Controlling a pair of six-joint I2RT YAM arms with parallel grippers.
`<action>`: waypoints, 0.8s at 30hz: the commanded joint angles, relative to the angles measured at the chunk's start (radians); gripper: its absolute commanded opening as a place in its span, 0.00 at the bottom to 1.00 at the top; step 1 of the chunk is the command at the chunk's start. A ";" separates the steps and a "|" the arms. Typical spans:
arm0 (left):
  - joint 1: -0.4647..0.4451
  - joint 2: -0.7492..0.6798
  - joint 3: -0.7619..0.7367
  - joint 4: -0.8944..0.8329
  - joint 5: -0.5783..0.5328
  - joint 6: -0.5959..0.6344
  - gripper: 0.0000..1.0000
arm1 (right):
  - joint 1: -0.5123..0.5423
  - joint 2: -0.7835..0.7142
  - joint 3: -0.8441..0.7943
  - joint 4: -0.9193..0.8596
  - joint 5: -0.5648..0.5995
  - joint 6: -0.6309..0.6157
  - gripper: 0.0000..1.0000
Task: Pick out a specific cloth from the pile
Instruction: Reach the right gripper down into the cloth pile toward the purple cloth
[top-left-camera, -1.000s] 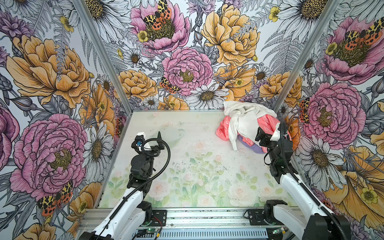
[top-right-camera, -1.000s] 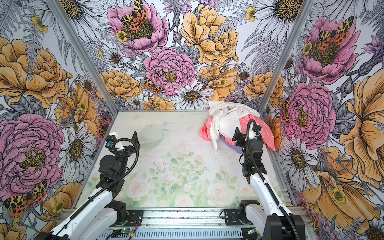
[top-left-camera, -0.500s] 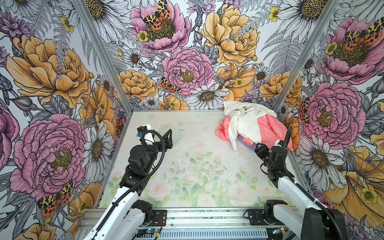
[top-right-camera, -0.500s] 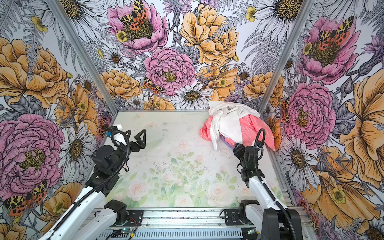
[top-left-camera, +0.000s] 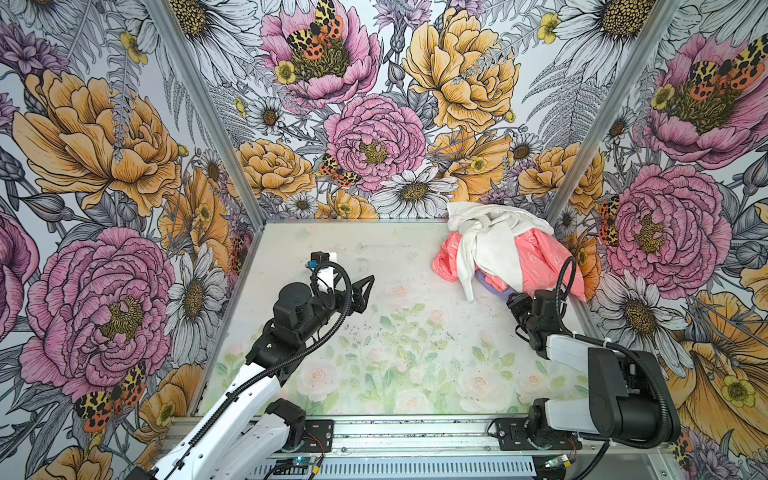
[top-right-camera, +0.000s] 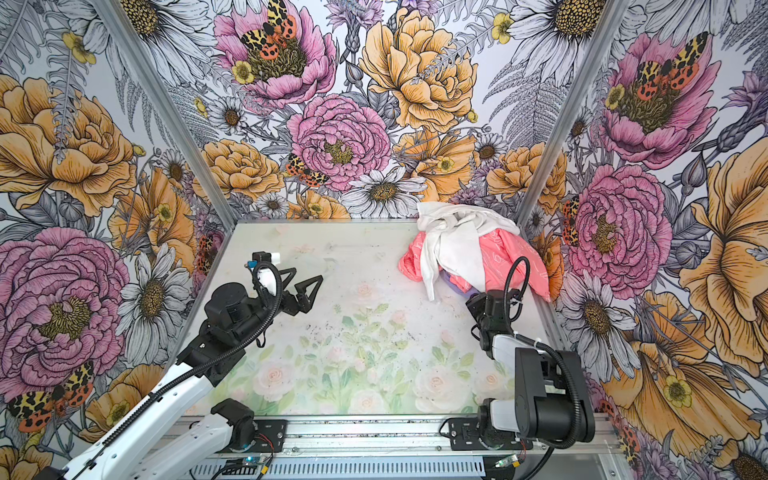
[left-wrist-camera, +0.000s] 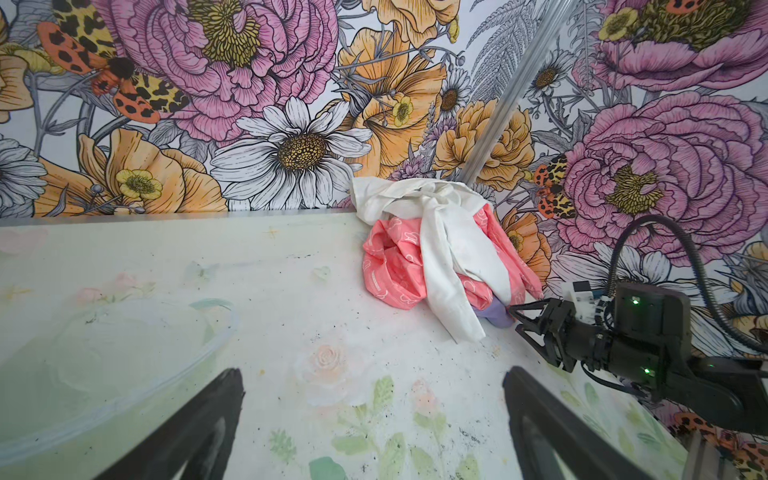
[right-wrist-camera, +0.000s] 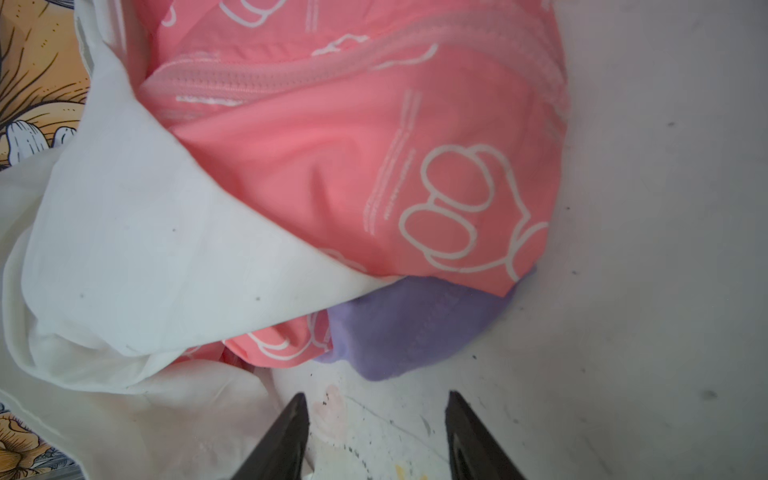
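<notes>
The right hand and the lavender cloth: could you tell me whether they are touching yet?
Apart. The right wrist view shows bare table between the right hand and the lavender cloth, which pokes out from under the coral-pink cloth.

left gripper (top-left-camera: 360, 293): moved away from the near left of the worktop (top-left-camera: 399, 340), out toward its middle; jaws wide apart as before.
right gripper (left-wrist-camera: 515, 318): dropped from above the pile (top-left-camera: 498, 253) down to its near edge, low over the worktop; jaws narrowed, a gap left between them, nothing held.
cloth (right-wrist-camera: 411, 328): earlier under the gripper, now just ahead of its tips, poking out from beneath the pile.
</notes>
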 joint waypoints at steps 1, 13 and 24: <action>-0.008 -0.027 -0.025 0.060 -0.024 0.020 0.99 | -0.016 0.040 0.049 0.072 -0.013 0.019 0.51; -0.017 -0.062 -0.024 0.071 -0.017 0.042 0.99 | -0.054 0.226 0.120 0.159 -0.116 0.074 0.41; -0.017 -0.079 -0.049 0.105 -0.039 0.032 0.99 | -0.054 0.337 0.170 0.210 -0.166 0.115 0.12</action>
